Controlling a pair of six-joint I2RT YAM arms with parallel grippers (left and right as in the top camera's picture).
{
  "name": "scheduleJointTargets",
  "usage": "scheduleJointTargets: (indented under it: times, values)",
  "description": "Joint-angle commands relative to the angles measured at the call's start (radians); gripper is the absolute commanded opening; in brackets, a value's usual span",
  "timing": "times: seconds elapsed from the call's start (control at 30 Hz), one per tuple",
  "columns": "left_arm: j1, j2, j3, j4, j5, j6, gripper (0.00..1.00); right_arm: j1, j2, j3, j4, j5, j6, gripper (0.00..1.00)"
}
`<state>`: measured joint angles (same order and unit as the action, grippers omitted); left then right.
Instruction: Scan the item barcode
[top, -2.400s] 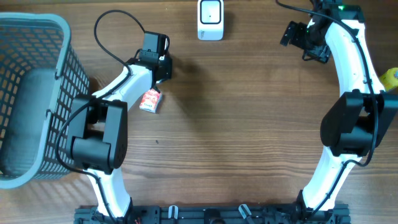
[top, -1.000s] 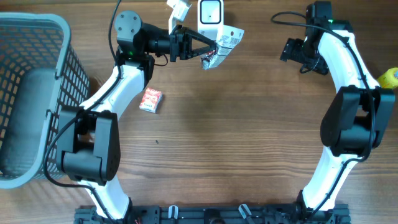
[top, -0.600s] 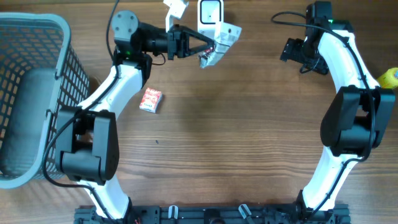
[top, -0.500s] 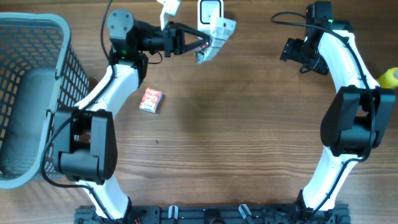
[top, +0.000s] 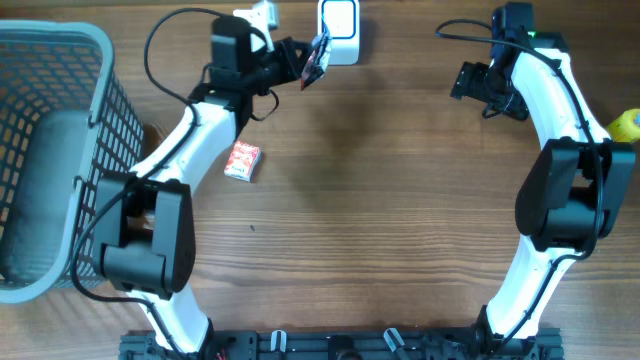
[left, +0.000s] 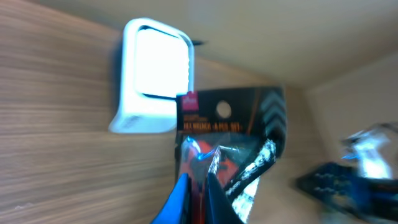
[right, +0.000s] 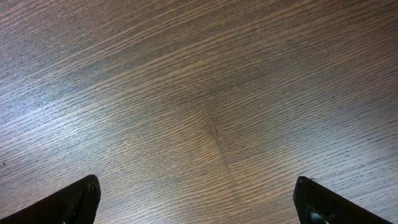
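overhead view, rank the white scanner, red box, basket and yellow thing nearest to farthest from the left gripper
From the left gripper, which holds the packet:
1. white scanner, just beside it, top edge
2. red box, mid-table below it
3. basket, far left
4. yellow thing, right edge

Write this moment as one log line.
left end effector: shut on packet | packet: lifted beside scanner | right end effector: open, empty | box: on table
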<state>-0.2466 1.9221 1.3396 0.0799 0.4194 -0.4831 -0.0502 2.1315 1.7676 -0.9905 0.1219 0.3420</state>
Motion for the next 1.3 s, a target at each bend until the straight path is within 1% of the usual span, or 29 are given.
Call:
scheduleJointTargets:
  times: [0.0, 0.07, 0.13, 0.27, 0.3, 0.33, 0.4, 0.43, 0.47, 0.5, 0.53, 0.57, 0.6, 0.67, 0.73, 0.77, 0.8, 0.9, 0.93, 0.97, 1.03, 1.07, 1.2, 1.23, 1.27]
  values:
    - [-0.066, -0.022, 0.068, -0.039, -0.273, 0.226, 0.04, 0.007, -0.027, -0.009, -0.002, 0.020, -0.001, 1.00]
    - [-0.092, -0.022, 0.075, -0.036, -0.344, 0.274, 0.04, 0.007, -0.027, -0.009, -0.002, 0.020, -0.002, 1.00]
    - [-0.105, -0.022, 0.076, -0.030, -0.359, 0.331, 0.04, 0.007, -0.027, -0.009, -0.002, 0.020, -0.002, 1.00]
    - [-0.109, -0.022, 0.075, -0.045, -0.378, 0.331, 0.04, 0.007, -0.027, -0.009, -0.004, 0.020, -0.002, 1.00]
    - [-0.096, -0.022, 0.075, -0.056, -0.391, 0.352, 0.04, 0.007, -0.027, -0.009, -0.011, 0.020, -0.002, 1.00]
    - [-0.089, -0.022, 0.075, -0.066, -0.392, 0.378, 0.05, 0.007, -0.027, -0.009, -0.014, 0.020, -0.002, 1.00]
    - [-0.077, -0.022, 0.075, -0.100, -0.391, 0.442, 0.14, 0.007, -0.027, -0.008, -0.017, 0.020, -0.002, 1.00]
    - [-0.072, -0.022, 0.075, -0.141, -0.390, 0.507, 0.25, 0.007, -0.027, -0.009, -0.016, 0.020, -0.002, 1.00]
    - [-0.069, -0.022, 0.075, -0.191, -0.391, 0.558, 0.41, 0.007, -0.027, -0.009, -0.016, 0.020, -0.001, 1.00]
    - [-0.069, -0.022, 0.075, -0.245, -0.391, 0.554, 0.85, 0.007, -0.027, -0.009, -0.016, 0.020, 0.000, 1.00]
    - [-0.069, -0.022, 0.076, -0.301, -0.390, 0.489, 1.00, 0.007, -0.027, -0.009, -0.016, 0.019, 0.001, 1.00]
    - [-0.069, -0.023, 0.076, -0.333, -0.372, 0.470, 1.00, 0.007, -0.027, -0.009, -0.016, 0.019, 0.001, 1.00]
    - [-0.070, -0.023, 0.076, -0.363, -0.341, 0.491, 1.00, 0.007, -0.027, -0.009, -0.017, 0.019, 0.001, 1.00]
    - [-0.069, -0.027, 0.076, -0.422, -0.298, 0.642, 1.00, 0.007, -0.027, -0.009, -0.022, 0.019, 0.000, 1.00]
    - [-0.064, -0.039, 0.077, -0.505, -0.298, 0.766, 1.00, 0.007, -0.027, -0.009, -0.025, 0.020, -0.001, 1.00]
    - [-0.060, -0.051, 0.077, -0.582, -0.301, 0.835, 1.00, 0.007, -0.027, -0.009, -0.024, 0.020, -0.001, 1.00]
    - [-0.054, -0.058, 0.077, -0.634, -0.301, 0.859, 1.00, 0.007, -0.027, -0.009, -0.021, 0.019, 0.000, 1.00]
    - [-0.039, -0.068, 0.077, -0.768, -0.296, 0.865, 1.00, 0.007, -0.027, -0.009, -0.015, 0.010, 0.002, 1.00]
    - [-0.039, -0.068, 0.077, -0.809, -0.278, 0.865, 1.00, 0.007, -0.027, -0.009, -0.015, 0.009, 0.001, 1.00]
    - [-0.039, -0.068, 0.077, -0.837, -0.228, 0.867, 1.00, 0.007, -0.027, -0.009, -0.015, 0.009, 0.001, 1.00]
    - [-0.039, -0.067, 0.076, -0.863, -0.071, 0.917, 1.00, 0.007, -0.027, -0.009, -0.013, 0.009, 0.002, 1.00]
    - [-0.039, -0.064, 0.076, -0.855, -0.023, 0.929, 1.00, 0.007, -0.027, -0.009, -0.012, 0.008, 0.002, 1.00]
    - [-0.039, -0.021, 0.076, -0.757, -0.022, 0.928, 1.00, 0.007, -0.027, -0.009, -0.017, 0.008, 0.002, 1.00]
    - [-0.039, -0.004, 0.076, -0.727, -0.054, 0.921, 1.00, 0.007, -0.027, -0.009, -0.016, 0.008, 0.002, 1.00]
    - [-0.039, 0.009, 0.076, -0.690, -0.098, 0.880, 1.00, 0.007, -0.027, -0.009, -0.016, 0.008, 0.002, 1.00]
